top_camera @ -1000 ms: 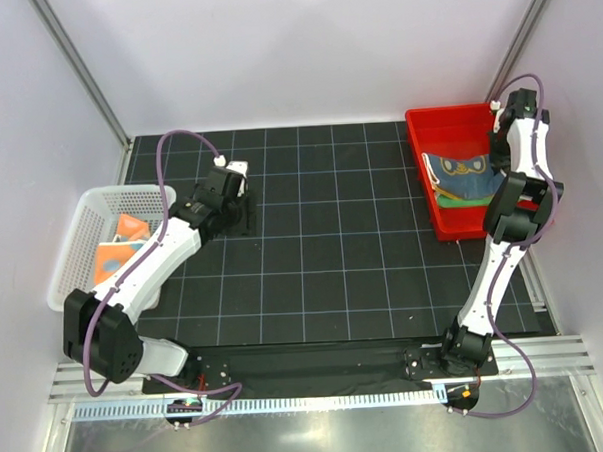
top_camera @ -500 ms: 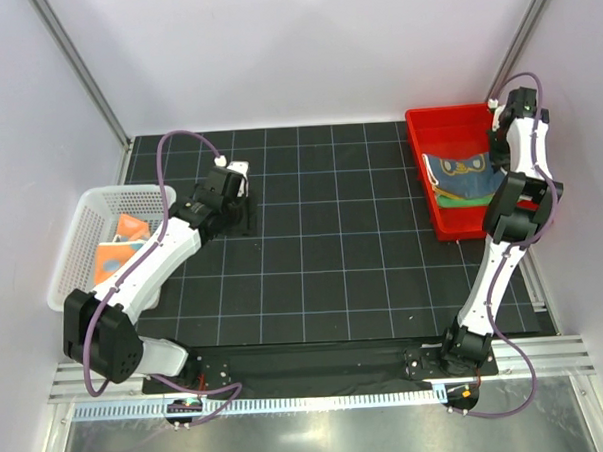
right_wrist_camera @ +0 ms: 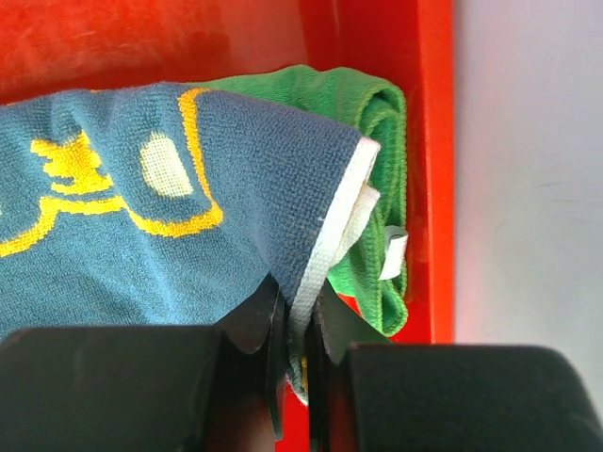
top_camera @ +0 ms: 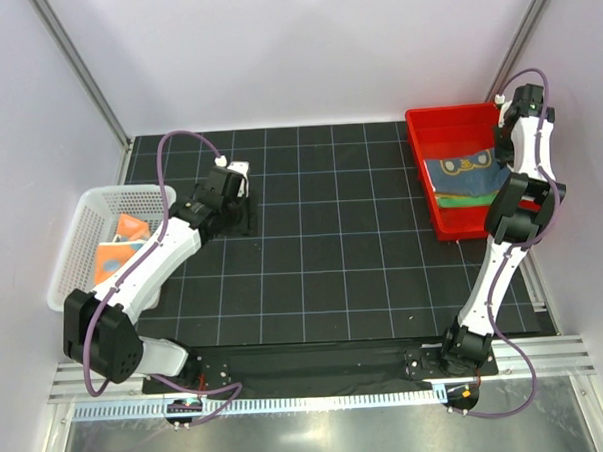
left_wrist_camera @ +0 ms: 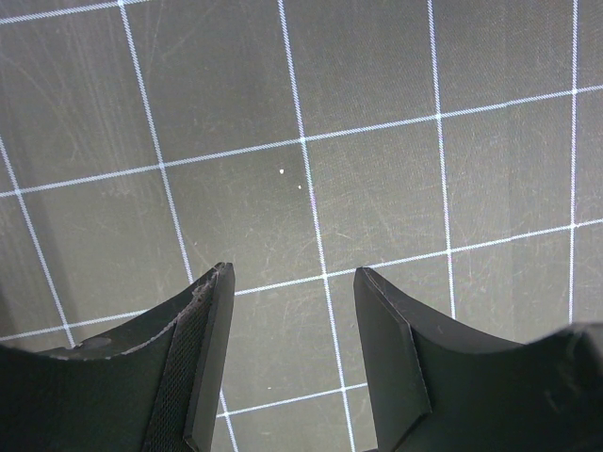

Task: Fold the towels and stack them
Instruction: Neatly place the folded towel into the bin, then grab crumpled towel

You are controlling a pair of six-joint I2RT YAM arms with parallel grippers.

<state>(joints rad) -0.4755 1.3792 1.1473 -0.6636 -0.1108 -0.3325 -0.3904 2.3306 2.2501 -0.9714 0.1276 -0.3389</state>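
A dark blue towel (right_wrist_camera: 141, 235) with a yellow cartoon face and a white edge lies in the red bin (top_camera: 419, 171), on top of a folded green towel (right_wrist_camera: 377, 122). My right gripper (right_wrist_camera: 295, 311) is shut on the blue towel's white-edged corner, close to the bin's right wall (right_wrist_camera: 429, 188). From above, the blue towel (top_camera: 461, 171) covers most of the green towel (top_camera: 461, 201). A pale towel with orange patches (top_camera: 118, 256) lies in the white basket (top_camera: 76, 221). My left gripper (left_wrist_camera: 294, 273) is open over the bare black mat, holding nothing.
The black gridded mat (top_camera: 332, 245) covers the table between the basket on the left and the red bin at the far right. Pale walls and metal posts enclose the back and sides.
My right gripper has shifted slightly toward the bin's far right wall, drawing the blue towel's corner with it. The left arm has not moved.
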